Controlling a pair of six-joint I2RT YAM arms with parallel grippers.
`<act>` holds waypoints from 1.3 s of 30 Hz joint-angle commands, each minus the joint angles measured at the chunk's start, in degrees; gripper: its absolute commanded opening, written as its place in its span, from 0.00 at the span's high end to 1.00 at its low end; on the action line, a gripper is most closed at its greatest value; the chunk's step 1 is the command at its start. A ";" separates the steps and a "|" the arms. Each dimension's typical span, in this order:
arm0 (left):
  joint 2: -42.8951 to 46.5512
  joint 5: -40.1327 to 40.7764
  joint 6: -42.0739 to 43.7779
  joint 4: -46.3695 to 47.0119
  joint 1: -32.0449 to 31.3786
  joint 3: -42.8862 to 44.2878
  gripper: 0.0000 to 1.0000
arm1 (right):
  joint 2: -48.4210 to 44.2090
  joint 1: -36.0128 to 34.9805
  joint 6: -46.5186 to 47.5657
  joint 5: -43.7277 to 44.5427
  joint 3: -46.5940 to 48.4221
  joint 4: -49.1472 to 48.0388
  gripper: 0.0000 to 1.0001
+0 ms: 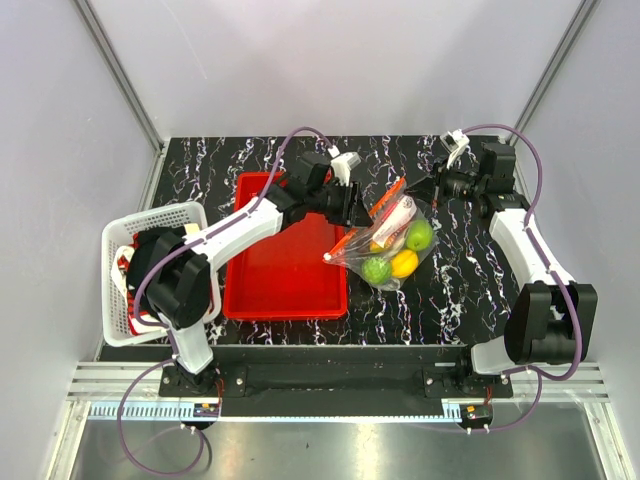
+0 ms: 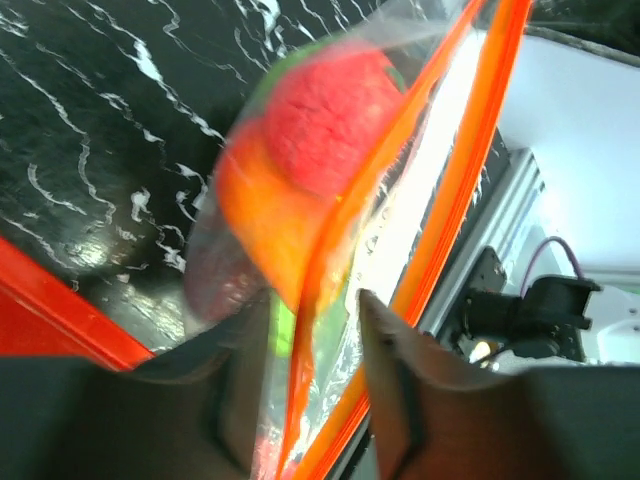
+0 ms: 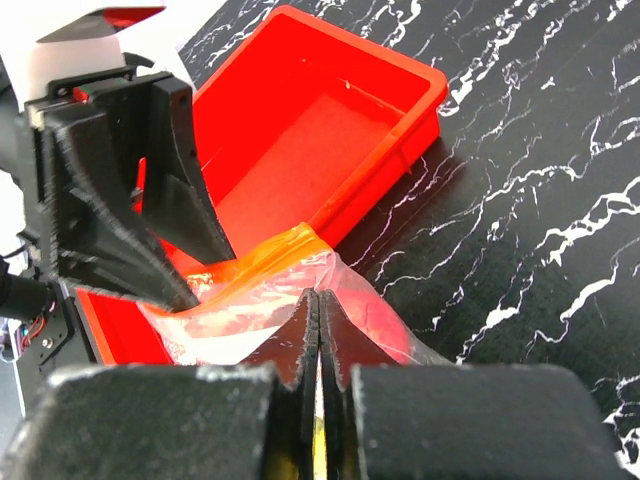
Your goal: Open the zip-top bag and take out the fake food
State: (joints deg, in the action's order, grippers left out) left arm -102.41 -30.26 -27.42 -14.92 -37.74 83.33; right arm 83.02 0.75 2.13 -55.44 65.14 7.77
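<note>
While the zip-top bag (image 1: pixel 392 240) hangs between both arms over the bench (image 1: pixel 470 290), fake food (image 1: pixel 405 262) inside, its zip strip (image 1: pixel 386 205) runs diagonally. Right end effector (image 3: pixel 318 305) is clamped on one lip. Left end effector (image 2: pixel 310 310) straddles the other, grip unclear. Next pull likely crosswise to the strip.
</note>
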 commanded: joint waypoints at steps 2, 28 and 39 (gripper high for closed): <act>2.56 -3.75 -1.32 4.80 -0.23 -1.06 0.52 | -2.16 -2.07 -1.25 1.65 1.83 1.19 1.00; 0.19 3.27 -26.63 28.89 -5.94 -5.72 1.00 | -5.15 -12.27 -25.77 39.18 16.68 39.95 0.26; 1.51 5.39 -27.16 29.33 -7.53 -6.60 1.00 | -9.90 -14.03 -27.97 40.69 10.89 37.85 0.42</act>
State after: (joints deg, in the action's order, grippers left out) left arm -104.09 -26.50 -54.02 10.00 -44.47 76.97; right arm 74.98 -12.71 -24.36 -14.94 77.65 47.33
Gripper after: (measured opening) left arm 0.012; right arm 0.598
